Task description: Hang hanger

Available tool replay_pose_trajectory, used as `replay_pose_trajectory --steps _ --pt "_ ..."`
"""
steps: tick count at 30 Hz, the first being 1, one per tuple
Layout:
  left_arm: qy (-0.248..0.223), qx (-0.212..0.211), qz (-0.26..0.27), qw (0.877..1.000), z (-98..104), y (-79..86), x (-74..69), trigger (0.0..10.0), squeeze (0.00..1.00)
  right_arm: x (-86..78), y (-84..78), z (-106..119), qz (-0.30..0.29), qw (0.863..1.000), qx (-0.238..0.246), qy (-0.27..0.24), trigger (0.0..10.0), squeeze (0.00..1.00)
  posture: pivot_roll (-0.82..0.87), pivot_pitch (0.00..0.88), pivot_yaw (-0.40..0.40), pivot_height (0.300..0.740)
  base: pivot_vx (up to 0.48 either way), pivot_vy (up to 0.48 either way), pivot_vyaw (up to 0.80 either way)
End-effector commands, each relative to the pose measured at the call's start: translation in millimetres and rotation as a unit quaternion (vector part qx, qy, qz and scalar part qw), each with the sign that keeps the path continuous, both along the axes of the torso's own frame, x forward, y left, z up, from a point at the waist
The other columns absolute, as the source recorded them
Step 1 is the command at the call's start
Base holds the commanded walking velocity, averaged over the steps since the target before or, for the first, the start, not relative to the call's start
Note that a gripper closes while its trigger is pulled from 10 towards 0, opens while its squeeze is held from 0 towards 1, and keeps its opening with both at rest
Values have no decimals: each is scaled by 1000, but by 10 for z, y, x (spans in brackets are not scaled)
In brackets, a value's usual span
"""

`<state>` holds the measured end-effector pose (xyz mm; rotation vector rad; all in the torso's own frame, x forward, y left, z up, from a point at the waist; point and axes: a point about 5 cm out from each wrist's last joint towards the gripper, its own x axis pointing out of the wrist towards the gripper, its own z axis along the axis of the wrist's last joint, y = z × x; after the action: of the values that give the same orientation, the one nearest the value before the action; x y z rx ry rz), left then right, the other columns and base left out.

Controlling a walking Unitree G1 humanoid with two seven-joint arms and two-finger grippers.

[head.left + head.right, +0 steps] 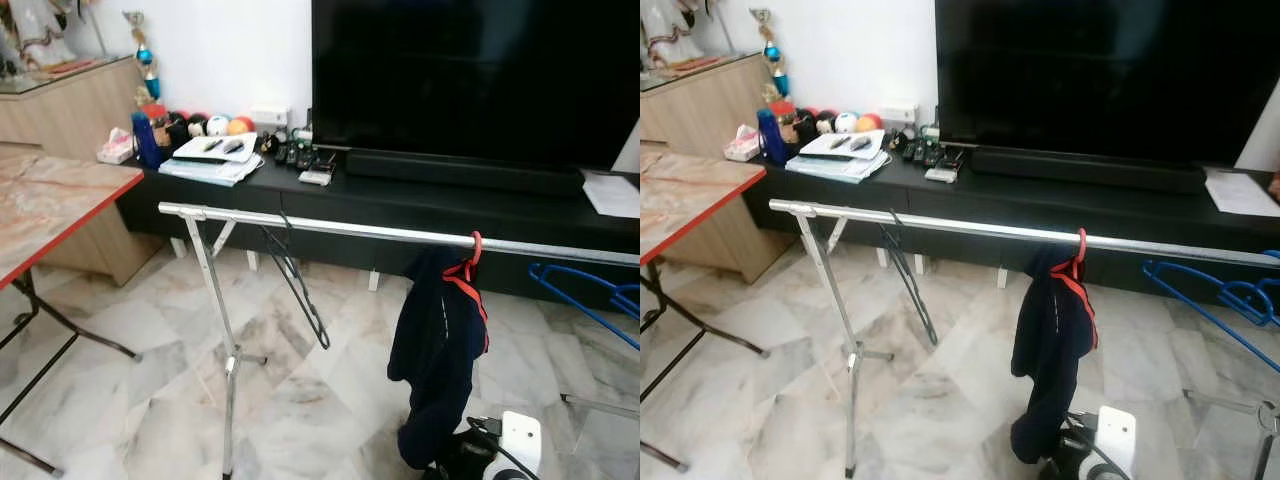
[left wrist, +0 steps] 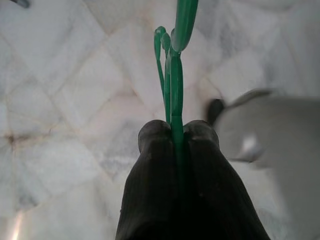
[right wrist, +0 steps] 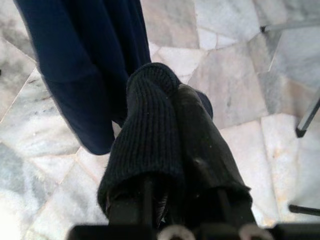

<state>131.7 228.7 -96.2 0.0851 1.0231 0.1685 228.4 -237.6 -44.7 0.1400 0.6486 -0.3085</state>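
Marble floor [image 1: 330,400]; left claw [image 2: 176,136] pinches green hanger [image 2: 175,75]; right claw [image 3: 170,100] closed, empty.

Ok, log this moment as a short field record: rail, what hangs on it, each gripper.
rail: silver clothes rail standing in front of the TV cabinet
on rail: black hanger, bare; red hanger carrying a navy garment
left gripper: shut on green hanger, above the marble floor
right gripper: shut, holding nothing, near the navy garment
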Motion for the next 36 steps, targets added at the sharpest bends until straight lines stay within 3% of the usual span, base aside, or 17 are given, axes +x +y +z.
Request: replay_pose_trajectory --steps 1,6,13,18,25,36 --pt "10 12 5 1000 1 85 -52 10000 0 124 78 67 4 1000 8 -21 10000 0 19 6 -14 740 0 386 0" --pt "3 13 9 1000 27 142 -18 10000 0 152 70 90 1 1000 8 -26 10000 0 16 1 -13 740 0 383 0" --pt "5 18 14 1000 52 305 -99 10000 0 157 94 87 -3 1000 12 -27 10000 0 16 0 -3 740 0 382 0" --pt "8 18 15 1000 47 315 -125 10000 0 153 111 79 -5 1000 14 -26 10000 0 15 0 0 740 0 382 0" --pt "8 14 8 1000 20 189 -88 10000 0 154 116 75 -9 1000 18 -24 10000 0 18 4 1 740 0 256 0" --pt "6 6 1 1000 -15 22 -64 10000 0 169 123 81 -7 999 23 -23 10000 0 22 8 -4 740 0 0 -745"
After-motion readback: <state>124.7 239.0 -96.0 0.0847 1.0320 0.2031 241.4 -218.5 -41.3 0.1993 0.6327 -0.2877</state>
